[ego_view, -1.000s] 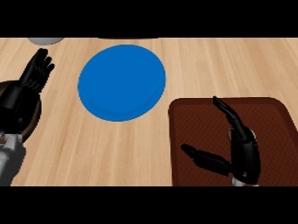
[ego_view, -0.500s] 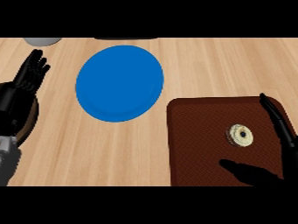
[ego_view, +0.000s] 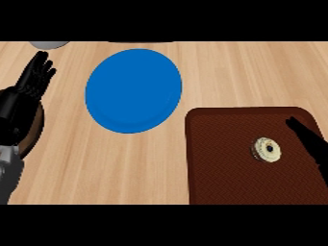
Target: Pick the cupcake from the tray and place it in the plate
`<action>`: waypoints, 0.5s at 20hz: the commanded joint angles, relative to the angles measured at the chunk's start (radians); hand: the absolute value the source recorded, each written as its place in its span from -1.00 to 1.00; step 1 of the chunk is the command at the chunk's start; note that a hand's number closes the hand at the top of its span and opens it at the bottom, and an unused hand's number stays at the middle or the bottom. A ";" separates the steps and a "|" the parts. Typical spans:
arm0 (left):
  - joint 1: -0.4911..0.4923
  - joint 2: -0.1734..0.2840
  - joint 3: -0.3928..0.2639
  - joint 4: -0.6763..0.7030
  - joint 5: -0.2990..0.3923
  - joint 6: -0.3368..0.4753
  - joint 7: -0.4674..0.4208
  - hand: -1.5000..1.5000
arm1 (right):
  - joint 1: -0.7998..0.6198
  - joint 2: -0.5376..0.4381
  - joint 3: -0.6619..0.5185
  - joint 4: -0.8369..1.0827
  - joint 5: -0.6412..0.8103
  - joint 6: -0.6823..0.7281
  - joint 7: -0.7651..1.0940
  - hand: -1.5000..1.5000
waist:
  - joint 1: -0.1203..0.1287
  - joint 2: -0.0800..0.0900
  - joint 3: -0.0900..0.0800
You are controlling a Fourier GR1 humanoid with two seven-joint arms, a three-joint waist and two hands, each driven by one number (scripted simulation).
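Light wooden bench fills the field, its grain running up and down the view. Blue plate lies left of centre, bare on its face. Brown tray occupies the lower right, its near edge cut by the lower border of the view and its rounded upper-left corner a short way from the plate's lower-right rim; a strip of bare wood separates the two. Cupcake sits on the tray, right of the tray's middle, seen from above as a pale disc with a dark centre.

Right robot hand enters from the lower right and lies over the tray's right margin, fingers extended straight toward the upper left, holding nothing; its leading finger is just beside the cupcake, apart from it. Left robot hand shows at the left edge, fingers straight and pointing up, resting and holding nothing, with its grey forearm below.

Pale grey object, partly cropped, sits at the top left just above the left fingers. Dark round object lies mostly hidden beneath the left arm. Open wood extends above the tray and to the right of the plate, and between plate and left hand.
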 commanded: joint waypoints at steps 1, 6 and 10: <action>0.042 -0.004 0.006 0.009 -0.006 -0.027 -0.060 0.00 | -0.078 -0.018 0.050 -0.059 -0.006 0.145 0.248 -1.00 | 0.019 0.002 0.002; 0.042 -0.012 0.035 -0.046 -0.005 -0.040 0.006 0.00 | -0.156 0.074 0.059 0.038 0.052 0.195 0.292 -1.00 | 0.013 0.000 0.004; -0.061 0.002 0.067 0.052 -0.010 -0.075 0.014 0.00 | -0.229 0.094 0.005 0.143 0.073 0.233 0.288 -1.00 | 0.009 0.002 0.004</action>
